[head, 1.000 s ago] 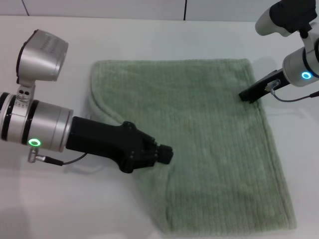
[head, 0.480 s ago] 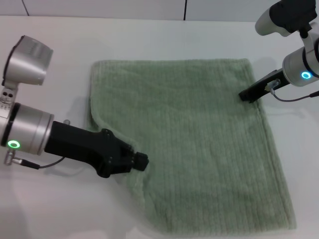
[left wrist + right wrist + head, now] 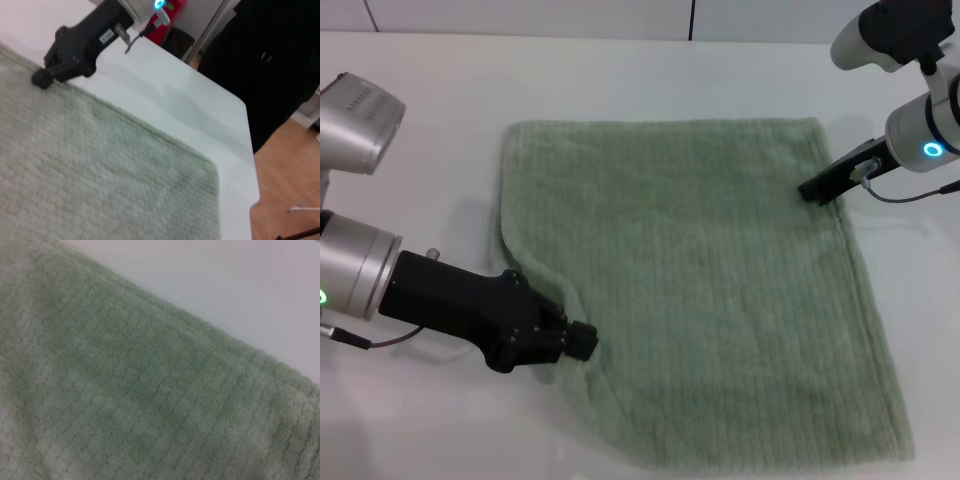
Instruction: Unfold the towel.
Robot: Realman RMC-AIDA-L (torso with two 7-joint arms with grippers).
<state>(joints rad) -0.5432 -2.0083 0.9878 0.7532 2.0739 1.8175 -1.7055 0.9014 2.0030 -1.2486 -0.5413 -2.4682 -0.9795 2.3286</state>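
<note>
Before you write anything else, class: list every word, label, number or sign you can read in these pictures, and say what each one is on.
No text can be read.
Label on the right gripper: a small white patch on its black body, too blurred to read.
The towel: no tag or print in view.
The left gripper: no marking visible.
The table: plain white.

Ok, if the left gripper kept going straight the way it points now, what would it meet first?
The towel. The left gripper sits at its near left edge, pointing right across it, so it would likely run straight onto the cloth. Its height above the cloth is unclear.
</note>
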